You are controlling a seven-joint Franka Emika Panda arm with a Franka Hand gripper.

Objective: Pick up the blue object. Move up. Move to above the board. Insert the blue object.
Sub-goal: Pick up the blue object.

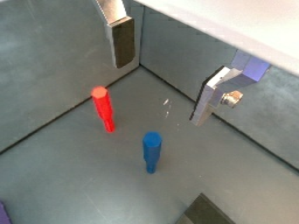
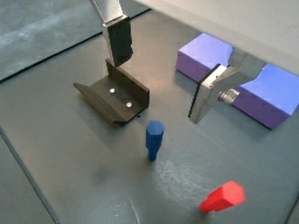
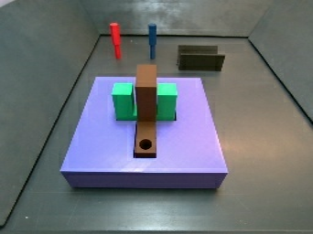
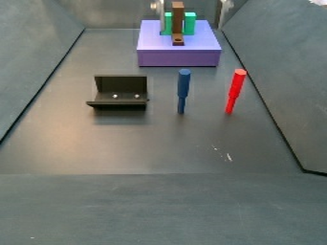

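The hand (image 2: pixel 158 72) hangs above the floor (image 4: pixel 141 144) with its fingers apart, nothing between them; the blue object (image 4: pixel 183 91) stands upright below it. The rod (image 4: pixel 235 91) stands near beside this object, the fixture (image 4: pixel 120 93) at its opposite side; the platform (image 4: pixel 179 46) lies behind them.

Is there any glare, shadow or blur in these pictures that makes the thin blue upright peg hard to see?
No: thin blue upright peg is sharp in both wrist views under the open claw; faint floor sheen beside it; in a side view it is small, yet distinct.

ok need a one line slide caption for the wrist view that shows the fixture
Open gripper hovers above the upright blue object, with the fixture beside it and the red rod nearby.
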